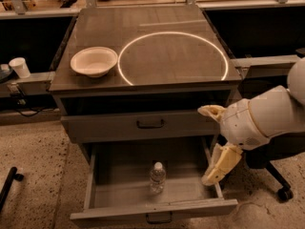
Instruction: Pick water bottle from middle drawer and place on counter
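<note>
The water bottle [157, 177] stands upright in the open middle drawer [119, 194], near its front middle. It is clear with a white cap. My gripper [213, 174] hangs from the white arm at the drawer's right side, over the right wall, about a hand's width right of the bottle and not touching it. The counter [152, 37] above is glossy dark, with a bright white ring on its right half.
A white bowl [94, 61] sits on the counter's left part. The drawer above [143, 124] is partly open, with a dark handle. An office chair base [281, 190] stands at the right. A white cup [20, 67] sits on a ledge at the left.
</note>
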Controlling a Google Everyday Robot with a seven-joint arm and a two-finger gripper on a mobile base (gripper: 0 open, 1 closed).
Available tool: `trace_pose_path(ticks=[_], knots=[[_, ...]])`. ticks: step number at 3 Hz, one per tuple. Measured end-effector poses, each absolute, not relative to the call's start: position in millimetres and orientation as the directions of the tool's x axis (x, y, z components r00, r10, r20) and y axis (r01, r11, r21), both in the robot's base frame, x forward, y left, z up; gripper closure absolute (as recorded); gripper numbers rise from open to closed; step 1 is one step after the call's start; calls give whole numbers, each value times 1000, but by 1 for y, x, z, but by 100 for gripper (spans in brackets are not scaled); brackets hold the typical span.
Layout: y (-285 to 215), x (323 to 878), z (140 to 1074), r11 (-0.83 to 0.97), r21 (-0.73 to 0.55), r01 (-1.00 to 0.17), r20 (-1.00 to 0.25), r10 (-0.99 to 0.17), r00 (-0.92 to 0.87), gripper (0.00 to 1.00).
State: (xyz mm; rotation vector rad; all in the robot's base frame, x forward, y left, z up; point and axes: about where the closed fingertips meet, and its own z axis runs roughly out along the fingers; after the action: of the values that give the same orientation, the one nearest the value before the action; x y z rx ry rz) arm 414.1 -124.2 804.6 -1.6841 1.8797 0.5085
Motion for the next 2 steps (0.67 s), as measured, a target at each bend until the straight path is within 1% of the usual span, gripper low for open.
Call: trace_pose_path(ticks=[1, 2], knots=[[-125, 414, 805, 133, -91, -987, -628, -777, -47, 0], [-116, 434, 773, 146, -98, -984, -666, -744, -45, 0]])
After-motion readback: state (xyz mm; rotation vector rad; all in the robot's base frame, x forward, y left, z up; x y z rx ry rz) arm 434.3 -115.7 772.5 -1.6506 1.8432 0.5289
